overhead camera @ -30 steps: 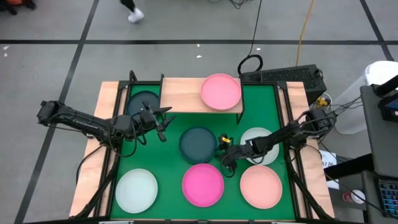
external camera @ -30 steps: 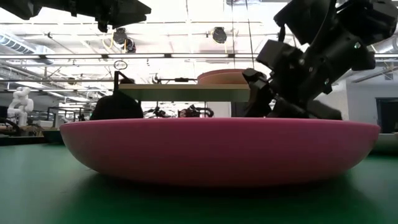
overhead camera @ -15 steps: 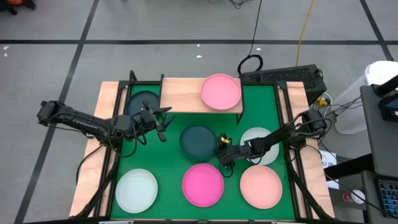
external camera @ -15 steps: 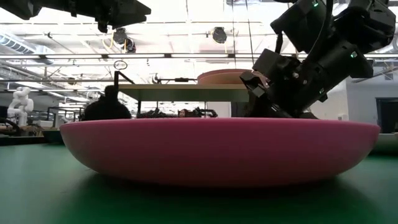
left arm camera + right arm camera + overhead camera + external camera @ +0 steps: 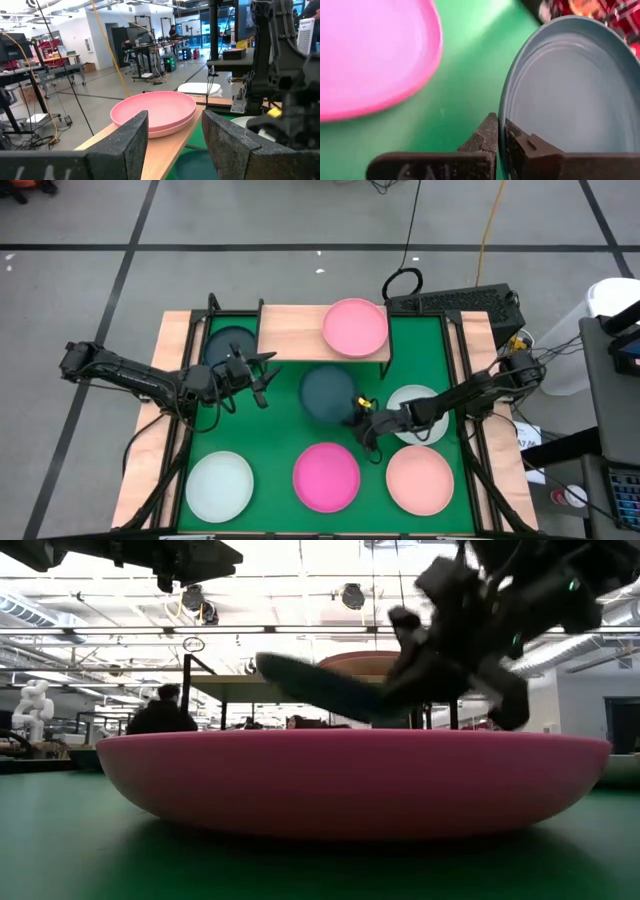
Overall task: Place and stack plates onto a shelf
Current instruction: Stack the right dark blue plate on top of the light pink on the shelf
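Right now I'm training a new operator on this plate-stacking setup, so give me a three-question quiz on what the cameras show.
1. True or false: the right gripper is shut on the rim of the dark teal plate, which is tilted up off the green mat.
2. Which plate lies on the shelf? A) magenta B) pale pink C) mint-white
3. Fill in: the left gripper waits with its fingers ____, holding nothing.

Key: 1 true. 2 B, the pale pink plate. 3 open.
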`<action>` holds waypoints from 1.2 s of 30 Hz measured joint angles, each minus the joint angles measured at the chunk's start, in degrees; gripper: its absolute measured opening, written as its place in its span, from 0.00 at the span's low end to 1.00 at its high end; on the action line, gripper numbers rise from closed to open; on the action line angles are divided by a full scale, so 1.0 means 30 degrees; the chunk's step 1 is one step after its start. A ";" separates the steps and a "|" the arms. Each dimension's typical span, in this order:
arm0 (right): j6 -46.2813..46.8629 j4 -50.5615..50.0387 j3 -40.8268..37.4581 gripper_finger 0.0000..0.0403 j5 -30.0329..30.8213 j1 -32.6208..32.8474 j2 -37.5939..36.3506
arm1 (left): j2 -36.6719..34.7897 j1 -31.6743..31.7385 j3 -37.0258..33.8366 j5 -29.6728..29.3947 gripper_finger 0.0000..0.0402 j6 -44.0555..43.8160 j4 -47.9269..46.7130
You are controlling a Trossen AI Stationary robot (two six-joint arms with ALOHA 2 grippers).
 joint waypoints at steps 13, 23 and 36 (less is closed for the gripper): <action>0.1454 0.1351 0.0000 0.00 -0.4137 0.0142 -0.5643 | 0.0000 0.0103 0.0000 -0.0007 0.47 0.0058 0.0029; -0.2304 0.3951 0.1188 0.00 -0.3461 -0.2028 -0.6741 | -0.0007 0.0718 0.0000 -0.0526 0.47 0.0776 0.1453; -0.3321 -0.2290 0.6496 0.00 -0.3541 -0.5238 -0.3154 | -0.3781 0.0816 0.0010 -0.3686 0.47 0.4644 0.2663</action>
